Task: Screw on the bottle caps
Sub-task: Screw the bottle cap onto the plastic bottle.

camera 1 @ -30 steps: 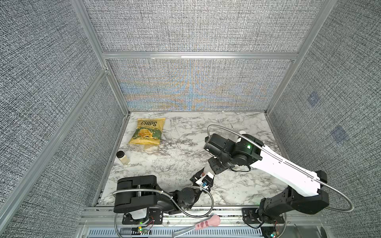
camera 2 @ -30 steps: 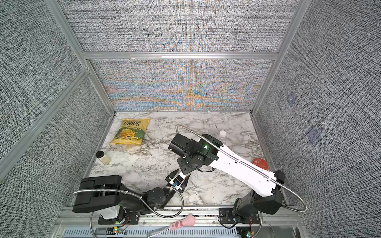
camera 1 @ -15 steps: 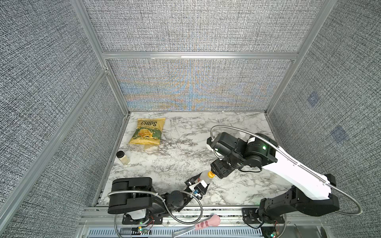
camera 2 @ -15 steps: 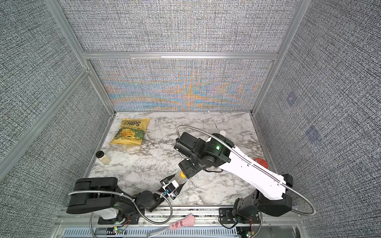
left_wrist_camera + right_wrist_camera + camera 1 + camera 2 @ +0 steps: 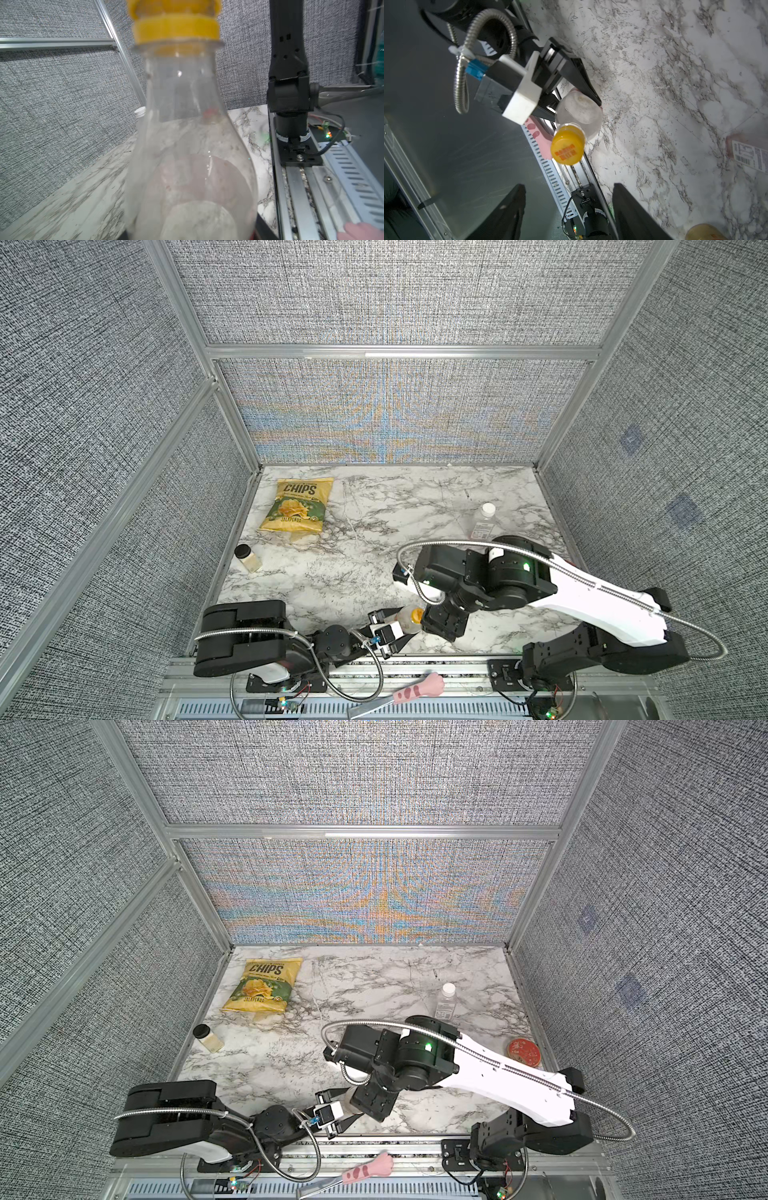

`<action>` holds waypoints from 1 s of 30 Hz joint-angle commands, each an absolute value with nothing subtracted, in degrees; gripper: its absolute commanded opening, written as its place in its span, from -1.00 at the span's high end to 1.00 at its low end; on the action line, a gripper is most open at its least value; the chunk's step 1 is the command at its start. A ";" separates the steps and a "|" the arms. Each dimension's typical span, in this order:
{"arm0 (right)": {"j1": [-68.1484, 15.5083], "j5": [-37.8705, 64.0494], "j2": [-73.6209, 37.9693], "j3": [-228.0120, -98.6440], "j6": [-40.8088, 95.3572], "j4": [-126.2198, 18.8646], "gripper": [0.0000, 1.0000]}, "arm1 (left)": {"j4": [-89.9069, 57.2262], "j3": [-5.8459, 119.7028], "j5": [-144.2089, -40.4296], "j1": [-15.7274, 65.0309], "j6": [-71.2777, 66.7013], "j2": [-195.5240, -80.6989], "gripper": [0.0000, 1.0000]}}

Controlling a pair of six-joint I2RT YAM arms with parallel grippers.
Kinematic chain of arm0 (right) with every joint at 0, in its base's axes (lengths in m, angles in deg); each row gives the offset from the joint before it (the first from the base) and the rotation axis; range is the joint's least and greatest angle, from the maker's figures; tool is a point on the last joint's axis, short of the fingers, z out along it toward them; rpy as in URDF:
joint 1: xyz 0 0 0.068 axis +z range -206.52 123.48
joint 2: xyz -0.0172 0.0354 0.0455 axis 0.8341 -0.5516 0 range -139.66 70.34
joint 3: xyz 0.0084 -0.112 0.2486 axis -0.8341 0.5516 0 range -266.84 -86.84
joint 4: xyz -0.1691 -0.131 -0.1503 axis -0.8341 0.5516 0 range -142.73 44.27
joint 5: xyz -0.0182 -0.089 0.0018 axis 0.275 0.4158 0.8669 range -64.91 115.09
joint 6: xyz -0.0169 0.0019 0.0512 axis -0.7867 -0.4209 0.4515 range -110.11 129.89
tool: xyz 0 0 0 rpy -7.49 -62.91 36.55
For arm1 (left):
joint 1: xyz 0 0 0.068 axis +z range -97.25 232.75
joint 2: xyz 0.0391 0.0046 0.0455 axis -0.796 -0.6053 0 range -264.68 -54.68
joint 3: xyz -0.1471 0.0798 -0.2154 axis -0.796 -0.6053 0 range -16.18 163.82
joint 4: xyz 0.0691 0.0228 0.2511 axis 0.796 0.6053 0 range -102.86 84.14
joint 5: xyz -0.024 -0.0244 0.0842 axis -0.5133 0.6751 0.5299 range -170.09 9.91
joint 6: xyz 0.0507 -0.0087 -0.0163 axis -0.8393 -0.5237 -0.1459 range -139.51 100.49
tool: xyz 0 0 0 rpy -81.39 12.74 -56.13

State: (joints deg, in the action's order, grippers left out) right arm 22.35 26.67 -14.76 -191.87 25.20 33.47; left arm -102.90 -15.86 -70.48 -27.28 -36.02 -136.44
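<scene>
Top views showed the left pincer (image 5: 399,624) clamped on the round bottle (image 5: 406,615) near the front of the desk (image 5: 374,531), while the white-capped bottle (image 5: 483,524) stood back right. Left wrist view showed the orange-yellow cap (image 5: 176,31) seated on that bottle's neck. Right wrist view showed the right pincer (image 5: 569,187) spread wide and empty, short of the cap.

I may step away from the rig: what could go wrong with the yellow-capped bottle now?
1. The right gripper is open, clear of the orange-yellow cap; if the cap is only partly threaded, it may be loose.
2. The left gripper holds the clear bottle tilted at the table front edge; a slip could drop it off.
</scene>
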 commanded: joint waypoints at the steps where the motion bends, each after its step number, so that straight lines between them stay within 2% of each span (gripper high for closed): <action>1: 24.72 30.50 -16.21 -192.72 23.10 32.43 -0.34 | -103.92 -16.27 -75.53 -27.03 -35.20 -135.26 -0.12; 7: 25.57 34.49 -16.63 -191.78 22.02 31.76 -0.23 | -102.49 -16.36 -76.22 -26.53 -35.11 -133.69 -0.12; 23: 25.66 30.36 -15.73 -189.45 21.05 29.95 0.10 | -99.78 -16.09 -78.23 -25.80 -34.10 -132.55 -0.12; 30: 25.65 29.72 -15.78 -188.20 21.32 29.74 0.11 | -99.47 -16.09 -78.38 -25.55 -33.63 -132.12 -0.12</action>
